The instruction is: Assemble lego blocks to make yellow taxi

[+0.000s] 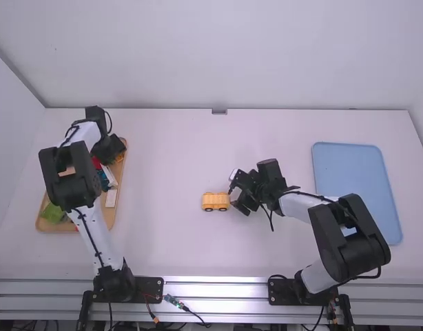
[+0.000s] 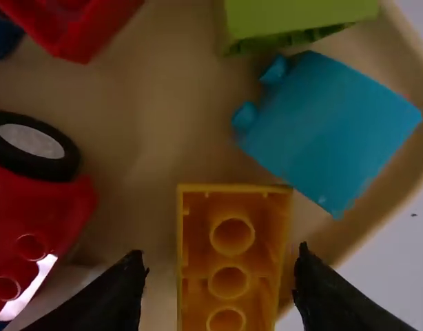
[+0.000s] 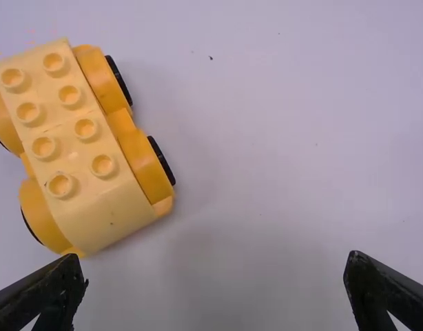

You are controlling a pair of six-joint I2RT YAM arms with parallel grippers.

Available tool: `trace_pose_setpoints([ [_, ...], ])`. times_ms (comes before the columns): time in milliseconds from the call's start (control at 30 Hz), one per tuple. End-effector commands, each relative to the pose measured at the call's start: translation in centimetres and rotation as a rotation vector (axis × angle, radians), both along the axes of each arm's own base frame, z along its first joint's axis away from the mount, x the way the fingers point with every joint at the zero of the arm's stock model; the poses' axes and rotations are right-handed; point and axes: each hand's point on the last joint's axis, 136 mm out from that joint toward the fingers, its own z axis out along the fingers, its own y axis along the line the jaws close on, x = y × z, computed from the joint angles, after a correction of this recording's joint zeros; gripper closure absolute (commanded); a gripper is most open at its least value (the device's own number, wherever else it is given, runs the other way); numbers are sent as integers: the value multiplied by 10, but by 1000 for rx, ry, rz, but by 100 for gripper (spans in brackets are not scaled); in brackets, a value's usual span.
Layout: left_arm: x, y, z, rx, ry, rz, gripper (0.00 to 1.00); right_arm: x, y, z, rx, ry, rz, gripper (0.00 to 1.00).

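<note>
The left end effector (image 1: 109, 148) is spread above the wooden tray (image 2: 149, 89), its fingertips either side of a yellow-orange brick (image 2: 228, 262). That brick lies hollow side up, long axis crosswise to the line between the fingertips. Just beside it sits a teal brick (image 2: 332, 127); a red wheeled piece (image 2: 29, 221) lies near, and a green brick (image 2: 294, 17) beyond the teal one.

The right end effector (image 1: 235, 191) is spread too. Near its fingertips, the yellow toy car (image 1: 215, 201) stands upright on the tabletop (image 1: 163, 241), rounded stud-free end toward that end effector, long axis running left to right. Well apart, on its outer side, lies a blue tray (image 1: 353, 179).
</note>
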Motion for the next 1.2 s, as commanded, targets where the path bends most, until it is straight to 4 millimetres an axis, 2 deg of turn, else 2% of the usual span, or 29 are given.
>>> trace_pose_setpoints([
  [0,-9,-3,-16,-6,39,17,50,0,1,7,15,-14,-1,1],
  [67,-11,-4,-18,-9,41,24,52,0,1,7,15,-14,-1,1],
  [167,-11,-4,-19,-8,43,20,61,1,0,8,15,-14,-1,1],
  [233,-12,-4,-19,-9,44,21,60,0,0,7,15,-13,-1,1],
  [300,-13,-4,-19,-19,47,25,57,1,1,8,15,-14,-1,1],
  [400,-13,-12,-19,-52,46,12,41,0,0,7,15,-14,-1,1],
  [633,-15,-16,-20,-67,57,9,42,-1,0,6,12,-5,-1,1],
  [933,-22,-17,-21,-82,80,24,39,-1,0,6,11,-4,-1,1],
  [1100,-20,-17,-20,-87,73,38,44,-1,0,7,13,-7,-1,1],
  [1167,-19,-20,-18,-88,77,34,51,-1,0,6,13,-7,-1,1],
])
